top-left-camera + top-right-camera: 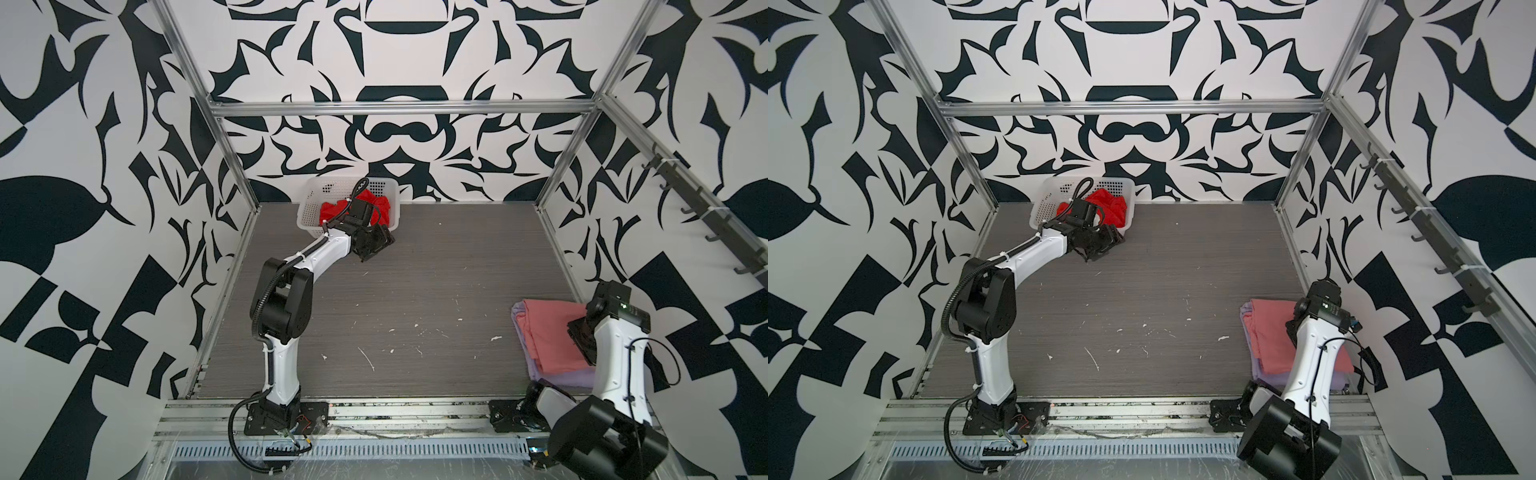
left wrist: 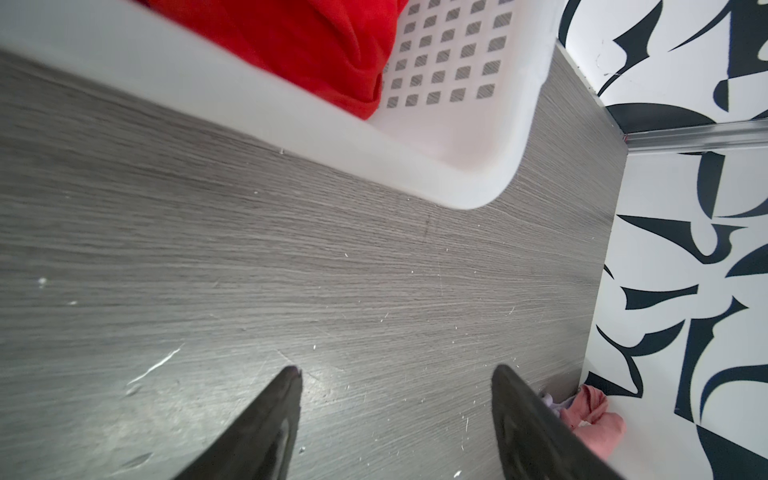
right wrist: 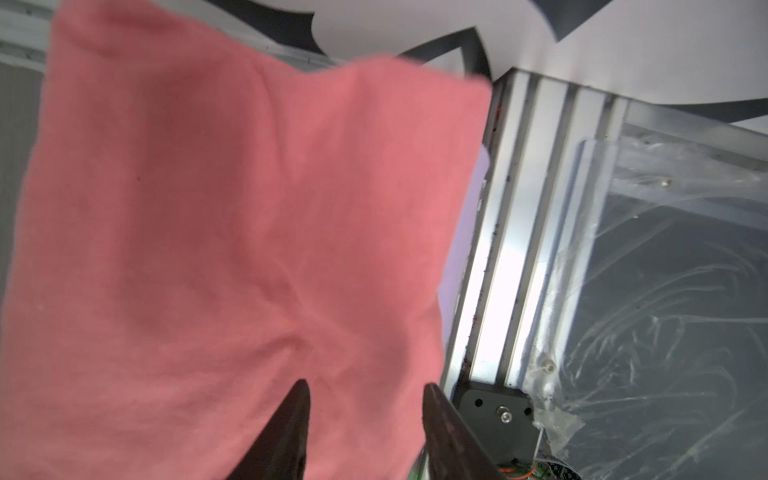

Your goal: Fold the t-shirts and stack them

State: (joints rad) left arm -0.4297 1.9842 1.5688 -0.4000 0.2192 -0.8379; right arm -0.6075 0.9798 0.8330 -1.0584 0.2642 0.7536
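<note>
A bright red t-shirt (image 1: 332,210) lies crumpled in the white lattice basket (image 1: 307,216) at the back of the table. My left gripper (image 2: 397,370) hovers open over bare tabletop by the basket's front right corner, with nothing between its fingers. At the front right, a folded salmon-pink t-shirt (image 1: 548,332) rests on a pale lavender t-shirt (image 1: 557,380), whose edges show on the left and front. My right gripper (image 3: 366,384) stands open just above the pink t-shirt (image 3: 249,208), near its edge by the front rail. The cloth lies flat between the jaws, not pinched.
An aluminium rail (image 3: 519,249) runs along the table's front edge, close to the stack. Patterned walls and frame posts close in the other sides of the grey wood-grain table (image 1: 415,299). A rack of dark hooks (image 1: 706,216) lines the right wall.
</note>
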